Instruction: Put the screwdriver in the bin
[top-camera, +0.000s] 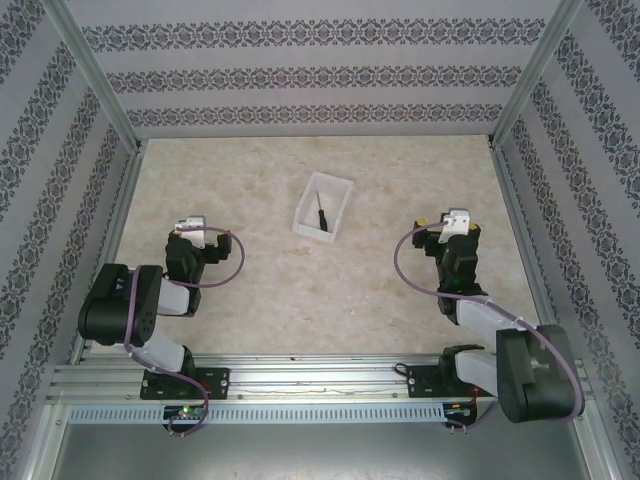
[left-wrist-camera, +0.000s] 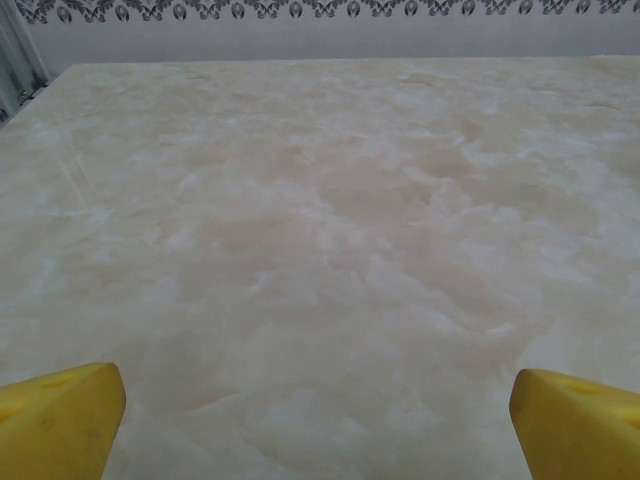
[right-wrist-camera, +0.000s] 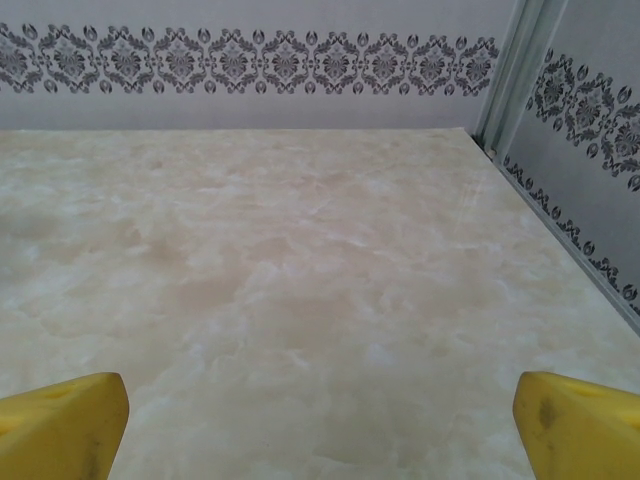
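Note:
The small white bin (top-camera: 310, 190) stands on the marble-look table near the middle, between the two arms. The slim screwdriver (top-camera: 321, 217) with its black handle lies inside the bin, near its front wall. My left gripper (top-camera: 190, 227) rests low at the left, well clear of the bin, open with nothing between its yellow fingers (left-wrist-camera: 60, 418). My right gripper (top-camera: 452, 222) sits at the right, equally far from the bin. It is also open, and bare table shows between its yellow fingers (right-wrist-camera: 580, 425).
Patterned walls on aluminium posts (top-camera: 525, 75) enclose the table on three sides. A metal rail (top-camera: 320, 385) with the arm bases runs along the near edge. Purple cables (top-camera: 405, 262) loop beside each wrist.

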